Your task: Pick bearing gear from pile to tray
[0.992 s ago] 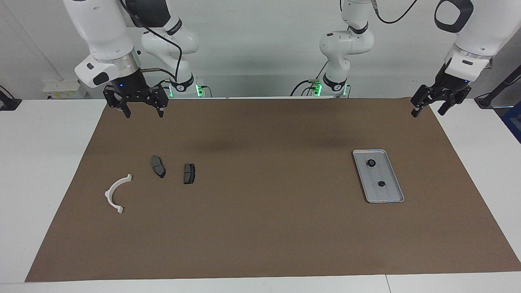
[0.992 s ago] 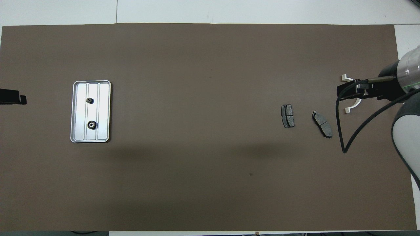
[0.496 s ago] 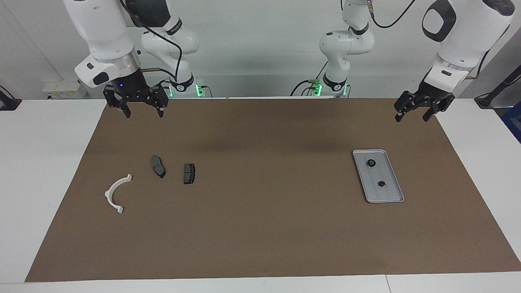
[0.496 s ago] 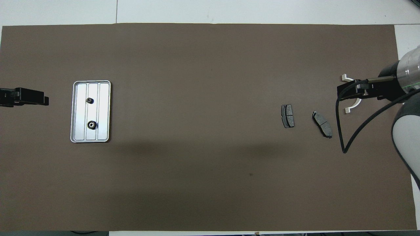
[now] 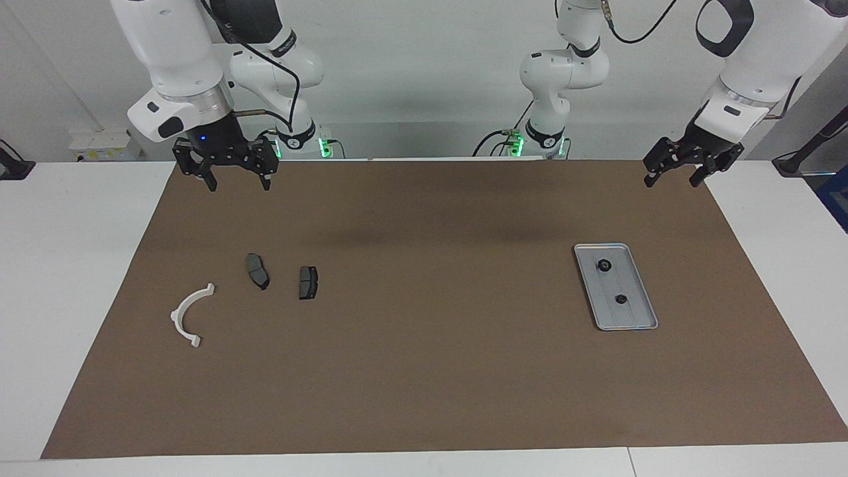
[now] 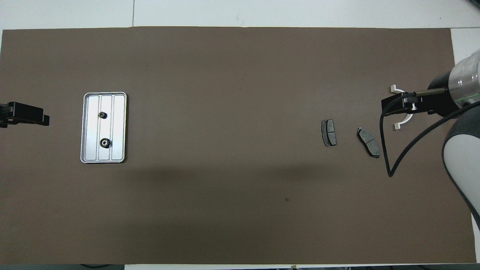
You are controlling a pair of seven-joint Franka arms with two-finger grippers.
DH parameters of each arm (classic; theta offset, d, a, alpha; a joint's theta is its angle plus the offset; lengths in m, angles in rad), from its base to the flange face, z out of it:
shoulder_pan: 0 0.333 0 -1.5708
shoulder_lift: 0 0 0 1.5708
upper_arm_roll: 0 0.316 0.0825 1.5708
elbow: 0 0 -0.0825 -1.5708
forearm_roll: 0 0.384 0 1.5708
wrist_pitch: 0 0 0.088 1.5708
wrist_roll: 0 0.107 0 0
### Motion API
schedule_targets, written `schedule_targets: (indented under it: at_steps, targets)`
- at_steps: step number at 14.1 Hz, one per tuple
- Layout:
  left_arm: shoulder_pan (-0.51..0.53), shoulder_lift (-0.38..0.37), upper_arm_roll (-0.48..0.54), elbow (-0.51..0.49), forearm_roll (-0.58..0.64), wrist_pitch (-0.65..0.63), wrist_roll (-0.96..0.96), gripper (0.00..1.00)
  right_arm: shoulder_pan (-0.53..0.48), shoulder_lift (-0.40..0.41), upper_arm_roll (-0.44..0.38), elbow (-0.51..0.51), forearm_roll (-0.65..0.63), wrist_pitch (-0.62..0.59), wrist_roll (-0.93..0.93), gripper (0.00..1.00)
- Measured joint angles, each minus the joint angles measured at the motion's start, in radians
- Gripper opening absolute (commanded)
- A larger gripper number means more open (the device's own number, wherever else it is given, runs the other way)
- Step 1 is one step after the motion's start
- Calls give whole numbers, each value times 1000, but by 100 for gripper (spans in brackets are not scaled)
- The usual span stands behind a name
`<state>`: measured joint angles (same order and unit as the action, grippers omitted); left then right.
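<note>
The right gripper, which belongs to the arm entering at the left arm's... rather, the left gripper is seen with its fingers spread apart and nothing between them; it is held in the air over the mat's edge at the left arm's end of the table, and nothing is touched by it. The right gripper is likewise seen released and empty, raised over the mat at the right arm's end.

Compared with a second ago, the left gripper has been shifted inward from the table's end toward the mat; the right gripper has been moved only a little; the parts on the mat are left where they were.

Both arms are bent with the wrists turned downward, the fingers pointing at the table.

The tray is laid flat on the mat toward the left arm's end; two small black round bearing gears are lying inside it, apart from each other. Of the pile, a white half-ring bracket and two dark grey plates are left on the mat toward the right arm's end, the plates lying beside each other and the bracket apart from them.
</note>
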<state>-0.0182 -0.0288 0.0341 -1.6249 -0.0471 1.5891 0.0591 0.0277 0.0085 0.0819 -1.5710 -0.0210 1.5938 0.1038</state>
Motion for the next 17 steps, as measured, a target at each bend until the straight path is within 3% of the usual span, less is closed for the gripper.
schedule_targets:
  at_steps: [17]
  targets:
    - [-65, 15, -5, 20, 76, -54, -1, 100, 3, -2, 0, 0, 21, 0, 0, 100]
